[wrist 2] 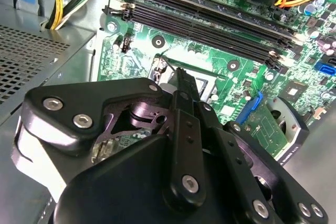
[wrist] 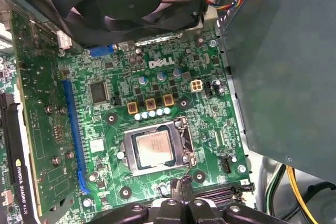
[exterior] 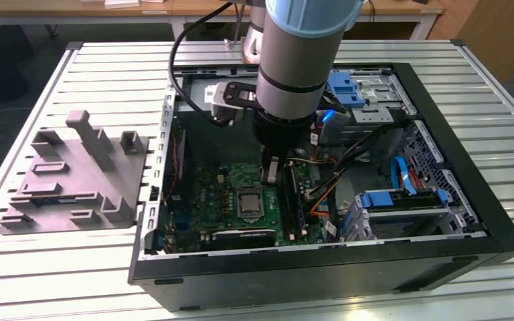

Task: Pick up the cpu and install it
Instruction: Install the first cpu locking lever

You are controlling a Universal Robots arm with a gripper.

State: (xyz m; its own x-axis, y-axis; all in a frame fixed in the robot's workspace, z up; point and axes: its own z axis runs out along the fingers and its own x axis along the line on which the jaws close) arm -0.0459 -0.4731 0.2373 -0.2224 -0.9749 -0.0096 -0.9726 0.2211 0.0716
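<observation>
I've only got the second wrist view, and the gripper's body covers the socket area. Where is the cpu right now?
Observer: In the first wrist view the cpu lies flat inside the socket on the motherboard, with the metal frame around it.
Operator: Is the gripper holding it?
Observer: No. In the first wrist view the gripper is apart from the cpu, off one side of the socket, with its fingertips together and nothing between them.
Operator: Where's the grey tray?
Observer: In the exterior view the grey tray stands on the slatted table outside the computer case, to the exterior view's left.
</observation>
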